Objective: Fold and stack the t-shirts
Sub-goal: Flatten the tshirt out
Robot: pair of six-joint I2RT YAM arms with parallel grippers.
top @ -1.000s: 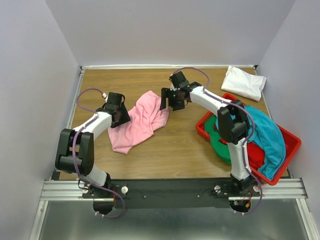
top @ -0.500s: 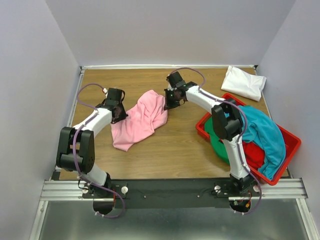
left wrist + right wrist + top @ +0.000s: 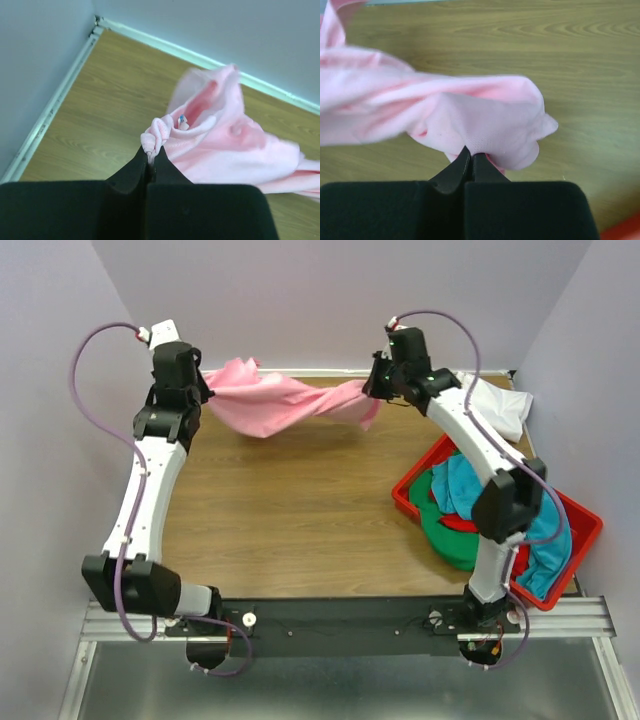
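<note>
Top view: my left fingers (image 3: 203,380) and my right fingers (image 3: 371,390), both raised above the surface (image 3: 280,510), are each pinched shut on one end of the light pink t-shirt (image 3: 275,405), which sags between them. Just right of my right fingers lies the white t-shirt (image 3: 490,405); nearer my base, the red bin (image 3: 585,525) holds a teal t-shirt (image 3: 465,485) and a green t-shirt (image 3: 448,535). Left wrist view: left fingers (image 3: 149,161) clamp a bunched pink edge (image 3: 156,134), cloth trailing ahead and rightward. Right wrist view: right fingers (image 3: 470,161) clamp a pink fold (image 3: 485,120), cloth spreading ahead and leftward.
</note>
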